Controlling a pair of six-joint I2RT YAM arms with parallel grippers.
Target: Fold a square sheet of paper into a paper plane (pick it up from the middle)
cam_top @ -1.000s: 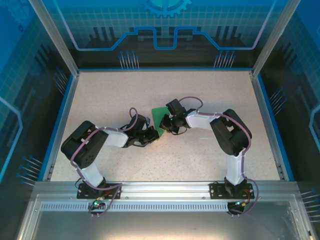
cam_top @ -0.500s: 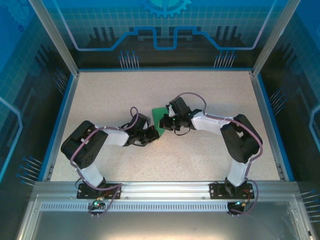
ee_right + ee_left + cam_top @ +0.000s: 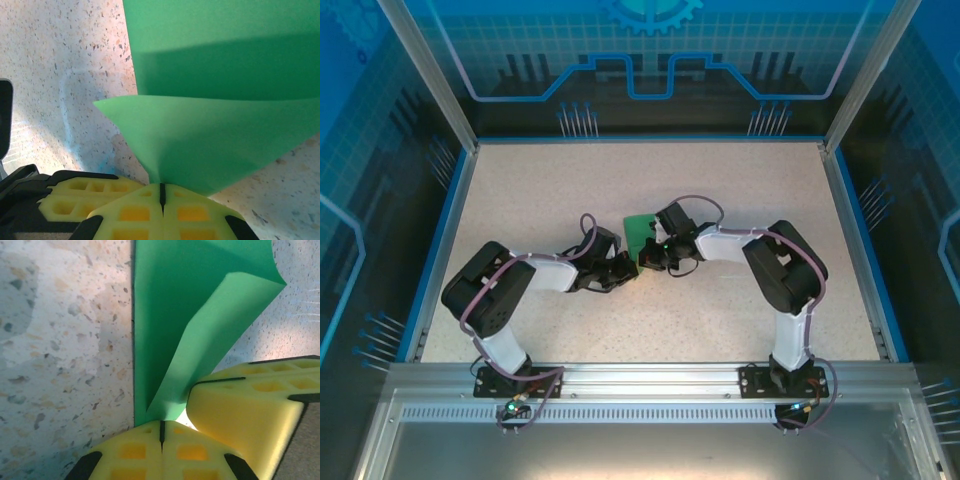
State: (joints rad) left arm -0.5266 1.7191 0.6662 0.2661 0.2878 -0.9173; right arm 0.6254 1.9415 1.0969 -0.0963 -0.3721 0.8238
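The square sheet of paper (image 3: 637,230) is bright green and lies mid-table, partly folded over itself. In the left wrist view one flap of the paper (image 3: 200,315) rises from the flat layer and runs down into my left gripper (image 3: 161,432), whose yellow pads are shut on its tip. My right gripper (image 3: 161,195) is also shut, pinching a lifted corner of the paper (image 3: 225,65). From above, the left gripper (image 3: 629,268) and right gripper (image 3: 644,257) meet almost tip to tip at the sheet's near edge. The right gripper's pads (image 3: 245,405) sit just right of the left's.
The speckled table (image 3: 540,190) has a blue raised border (image 3: 448,230) and transparent walls around it. The left gripper's pads (image 3: 80,195) crowd the right wrist view's lower left. An aluminium rail (image 3: 640,378) carries both arm bases at the near edge.
The right gripper has closed onto the paper's corner. The right arm's elbow swung out to the right and came back. The left arm has held still.
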